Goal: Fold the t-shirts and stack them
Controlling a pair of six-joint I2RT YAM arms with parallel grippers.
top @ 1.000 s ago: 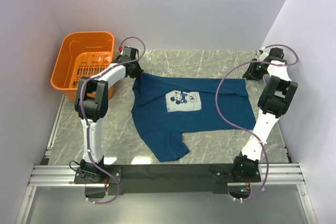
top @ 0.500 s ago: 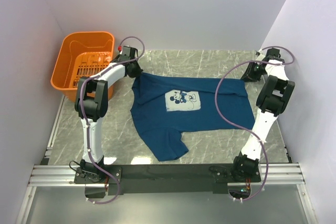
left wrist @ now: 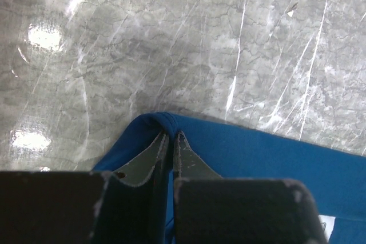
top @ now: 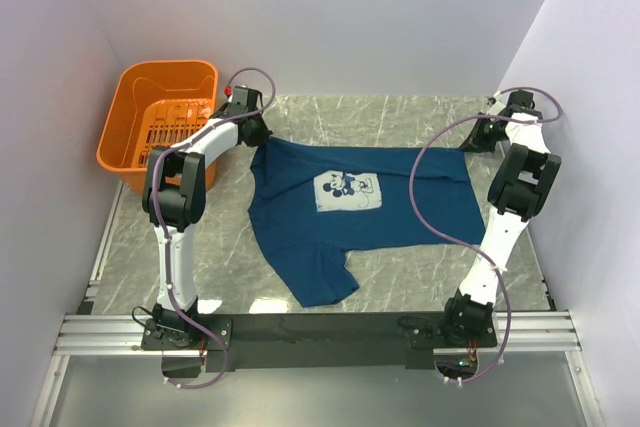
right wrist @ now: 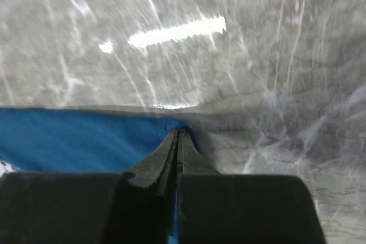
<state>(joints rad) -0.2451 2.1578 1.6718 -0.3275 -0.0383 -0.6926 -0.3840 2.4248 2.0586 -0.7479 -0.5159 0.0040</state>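
A dark blue soft cotton t-shirt (top: 300, 222) lies partly folded across the middle of the grey marbled worktop (top: 380, 117). Its small white-and-grey cartoon print (top: 350, 192) faces up, and one rumpled sleeve points toward the near edge.

Marble table (top: 400, 117), blue t-shirt (top: 300, 237), orange basket (top: 125, 169)

Left pincer (left wrist: 171, 136) is clamped on a bunched-up edge of the blue t-shirt (left wrist: 263, 155), grey marble counter (left wrist: 189, 44) stretching out past it.
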